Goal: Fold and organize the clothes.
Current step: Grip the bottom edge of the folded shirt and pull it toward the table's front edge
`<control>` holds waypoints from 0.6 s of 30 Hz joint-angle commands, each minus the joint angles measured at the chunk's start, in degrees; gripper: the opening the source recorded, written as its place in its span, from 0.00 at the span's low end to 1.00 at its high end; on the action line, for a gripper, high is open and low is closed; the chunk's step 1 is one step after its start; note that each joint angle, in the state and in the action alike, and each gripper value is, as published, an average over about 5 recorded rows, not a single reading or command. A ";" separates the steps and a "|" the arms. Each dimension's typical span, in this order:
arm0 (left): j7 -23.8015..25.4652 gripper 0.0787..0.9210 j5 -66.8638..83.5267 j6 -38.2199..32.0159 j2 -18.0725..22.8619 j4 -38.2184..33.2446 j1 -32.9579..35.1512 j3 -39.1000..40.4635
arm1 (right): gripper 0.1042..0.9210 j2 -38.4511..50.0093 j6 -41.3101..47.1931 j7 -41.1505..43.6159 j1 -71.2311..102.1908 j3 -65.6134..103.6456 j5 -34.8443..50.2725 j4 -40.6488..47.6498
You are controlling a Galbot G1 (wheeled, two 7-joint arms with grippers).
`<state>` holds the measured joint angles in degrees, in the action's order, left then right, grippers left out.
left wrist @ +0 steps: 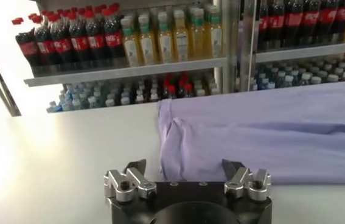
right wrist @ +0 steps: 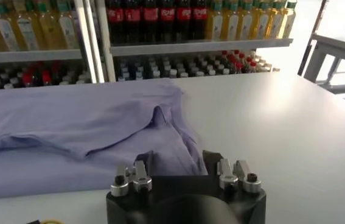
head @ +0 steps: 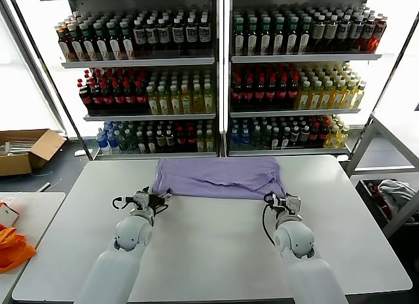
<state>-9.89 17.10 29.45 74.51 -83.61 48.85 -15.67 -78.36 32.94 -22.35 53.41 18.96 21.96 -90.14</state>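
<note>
The T-shirt (head: 219, 177) is lying folded into a wide band on the far half of the white table (head: 216, 245), and any lettering is hidden. In the head view both grippers are visible at the shirt's near edge. The left wrist view is showing the left gripper (left wrist: 185, 172) with jaws spread wide around the shirt's near corner (nothing pinched). The right gripper (right wrist: 178, 161) is sitting half closed around the opposite corner's hem; whether it is gripping I cannot tell.
</note>
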 commanded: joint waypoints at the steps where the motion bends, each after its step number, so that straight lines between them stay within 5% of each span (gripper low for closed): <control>1: 0.22 0.70 -0.96 0.56 0.10 -0.55 0.63 0.27 | 0.31 -0.10 0.23 0.13 0.50 -0.13 0.19 0.82; 10: 0.95 0.40 -1.71 0.18 -0.37 0.07 1.14 0.05 | 0.03 0.60 0.26 0.96 2.82 -0.23 -0.79 -1.06; 18: 1.01 0.12 -1.92 -0.14 -1.12 -1.73 3.37 0.01 | 0.02 1.32 0.27 1.10 5.57 0.05 -0.58 -3.57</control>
<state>-8.88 15.54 29.18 73.55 -84.67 50.95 -15.60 -77.02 32.97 -21.40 57.30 19.18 21.48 -92.66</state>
